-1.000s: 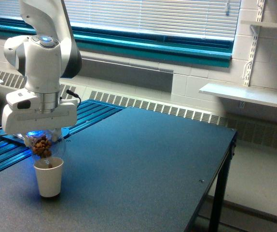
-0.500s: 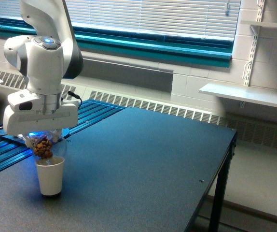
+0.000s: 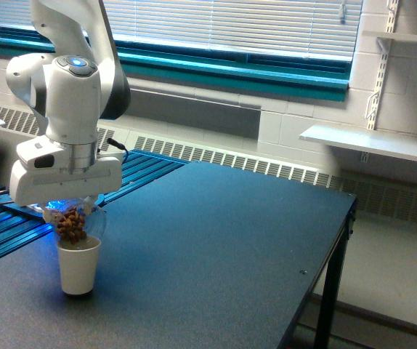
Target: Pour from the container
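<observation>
We observe the white Panda arm [image 3: 74,80] standing at the exterior view's left, its wrist pointing down over the near-left part of the dark table [image 3: 216,247]. The gripper [image 3: 74,211] sits just below the wide white hand housing, and its jaws are closed around the container [image 3: 74,224], a clear rounded vessel held directly under the hand. The fingers themselves are largely hidden by the housing and by the glass, so we cannot state exactly where they bear on the vessel. The container is lifted off the table and tipped mouth-downward; its lower edge meets or comes just short of the rim of the white paper cup [image 3: 78,265], and we cannot tell whether the two touch. A cluster of brown pieces [image 3: 70,225] is visible through the clear wall, gathered low in the vessel directly above the cup opening. The paper cup stands upright on the table near its front-left edge. A blue glow shows under the hand, beside the container. Behind the arm, teal slats [image 3: 132,171] adjoin the table's left side, and a closed window blind [image 3: 223,25] spans the rear wall. A white wall shelf [image 3: 372,143] is mounted at the exterior view's right, well apart from the arm.
</observation>
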You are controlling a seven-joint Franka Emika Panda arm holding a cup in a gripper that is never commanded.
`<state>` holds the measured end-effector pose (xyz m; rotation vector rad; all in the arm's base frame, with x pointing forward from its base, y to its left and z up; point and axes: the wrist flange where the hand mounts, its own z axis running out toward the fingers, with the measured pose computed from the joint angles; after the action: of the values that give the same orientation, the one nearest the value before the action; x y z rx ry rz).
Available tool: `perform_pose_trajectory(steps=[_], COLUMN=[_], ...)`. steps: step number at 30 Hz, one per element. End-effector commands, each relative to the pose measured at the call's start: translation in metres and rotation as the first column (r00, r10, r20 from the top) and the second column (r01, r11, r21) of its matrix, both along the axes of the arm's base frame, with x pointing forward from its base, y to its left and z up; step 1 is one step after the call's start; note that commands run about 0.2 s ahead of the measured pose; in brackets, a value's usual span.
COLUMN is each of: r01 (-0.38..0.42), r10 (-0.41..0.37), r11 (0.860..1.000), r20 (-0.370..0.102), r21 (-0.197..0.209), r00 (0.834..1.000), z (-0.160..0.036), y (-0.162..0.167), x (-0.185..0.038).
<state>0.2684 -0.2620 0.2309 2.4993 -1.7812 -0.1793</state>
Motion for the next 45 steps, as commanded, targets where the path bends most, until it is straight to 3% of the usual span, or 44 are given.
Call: perform_pose_trajectory(steps=[1, 26, 45], r01=[-0.025, -0.041, -0.043], r10=[0.026, 0.044, 0.045], r11=[0.999, 0.998, 0.998], r20=[-0.035, -0.067, -0.044], r21=[0.025, 0.056, 0.051], r00=[0.999, 0.997, 0.998], z=[-0.010, -0.017, -0.008], y=[0.006, 0.018, 0.011], x=[-0.003, -0.014, -0.003])
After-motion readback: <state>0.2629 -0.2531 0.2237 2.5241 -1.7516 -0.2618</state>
